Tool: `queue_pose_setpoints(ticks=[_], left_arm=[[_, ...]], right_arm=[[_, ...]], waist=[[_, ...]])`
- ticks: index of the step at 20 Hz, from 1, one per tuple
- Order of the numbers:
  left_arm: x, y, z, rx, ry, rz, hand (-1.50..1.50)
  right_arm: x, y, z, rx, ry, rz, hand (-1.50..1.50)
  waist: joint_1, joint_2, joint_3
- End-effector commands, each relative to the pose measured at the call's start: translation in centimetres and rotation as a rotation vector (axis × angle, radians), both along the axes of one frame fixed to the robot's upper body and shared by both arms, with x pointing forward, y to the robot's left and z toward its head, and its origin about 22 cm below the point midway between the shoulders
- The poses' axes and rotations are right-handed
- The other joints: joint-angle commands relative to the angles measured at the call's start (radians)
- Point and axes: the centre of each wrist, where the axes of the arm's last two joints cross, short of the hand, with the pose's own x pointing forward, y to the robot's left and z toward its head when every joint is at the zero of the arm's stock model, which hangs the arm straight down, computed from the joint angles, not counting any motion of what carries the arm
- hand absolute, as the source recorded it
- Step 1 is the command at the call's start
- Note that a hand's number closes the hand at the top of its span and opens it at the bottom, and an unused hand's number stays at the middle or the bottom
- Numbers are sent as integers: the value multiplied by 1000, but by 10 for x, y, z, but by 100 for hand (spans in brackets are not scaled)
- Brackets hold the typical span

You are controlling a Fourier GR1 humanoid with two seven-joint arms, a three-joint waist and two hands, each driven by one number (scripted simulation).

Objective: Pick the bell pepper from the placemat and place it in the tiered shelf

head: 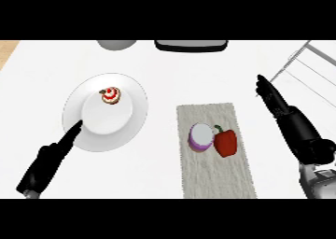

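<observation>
Red bell pepper [226,142] — one, on grey placemat [215,154], right half, near mid-length, long axis along mat, touching purple onion [202,137] on its left. Right hand [284,112] nearer, fingers straight and together, holding nothing; pepper lies leftward and nearer counter's front edge. Left hand [50,158] straight-fingered by plate [95,135]. Tiered shelf [315,70]: one, far-right corner.
</observation>
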Motion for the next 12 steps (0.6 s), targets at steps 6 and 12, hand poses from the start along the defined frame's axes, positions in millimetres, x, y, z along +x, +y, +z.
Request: queue_pose_setpoints(ticks=[6, 12], left_arm=[[19, 32, 16, -85, -210, 265, 0], [14, 30, 11, -145, -156, 290, 0]], right_arm=[[32, 99, -9, 40, -178, -264, 150], [10, 88, -63, -199, -210, -739, -150]], waist=[[27, -24, -13], [-10, -32, -16]])
